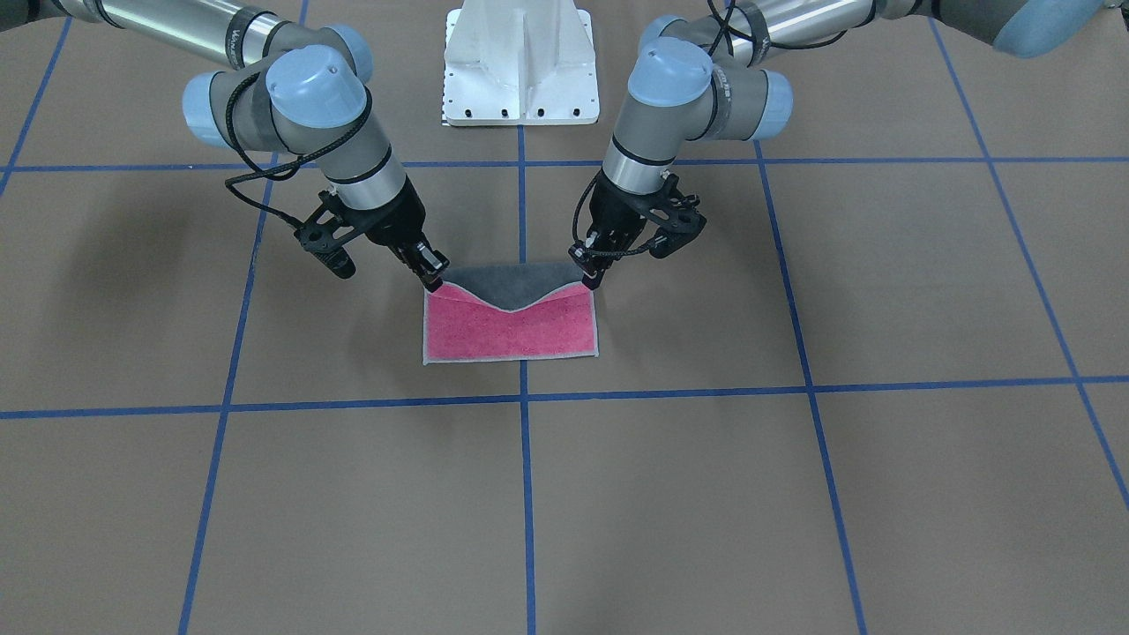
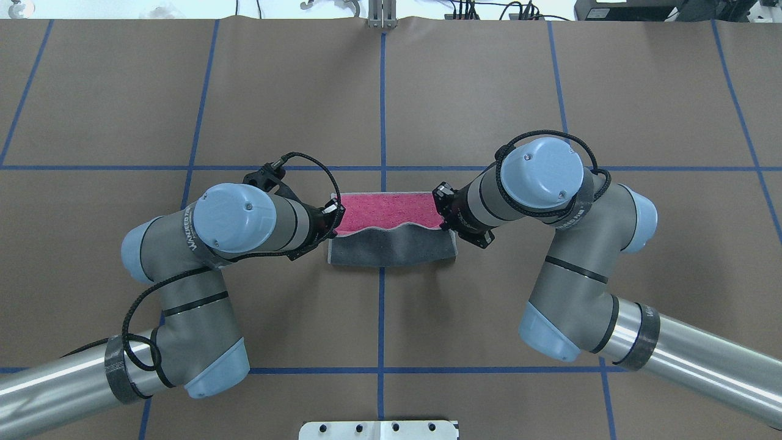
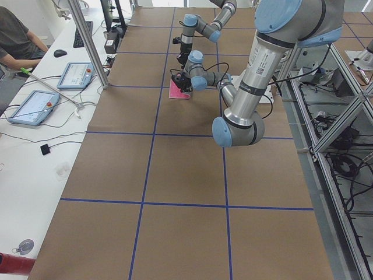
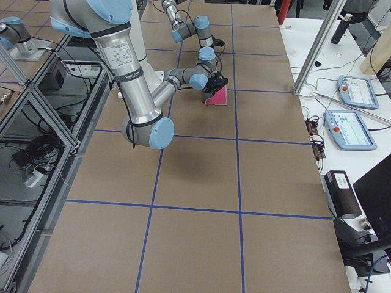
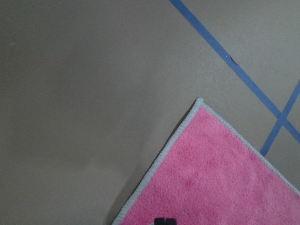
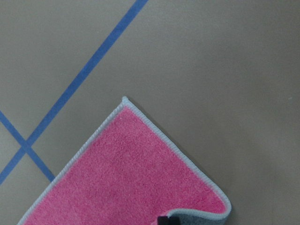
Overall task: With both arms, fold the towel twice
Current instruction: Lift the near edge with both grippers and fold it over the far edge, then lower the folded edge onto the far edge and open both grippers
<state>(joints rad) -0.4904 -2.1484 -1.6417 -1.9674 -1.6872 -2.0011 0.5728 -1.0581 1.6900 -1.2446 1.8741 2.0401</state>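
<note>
Two pinched corners bow the fuzzy pink, grey-backed towel [image 1: 512,331].

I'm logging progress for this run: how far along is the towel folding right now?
Nothing is finished yet. The first fold is in hand: the left gripper and right gripper each pinch a corner of the towel, its robot-side edge lifted, grey underside showing and sagging between them over the pink face. Remaining: lay that edge on the far edge, release, then make the second fold.
</note>
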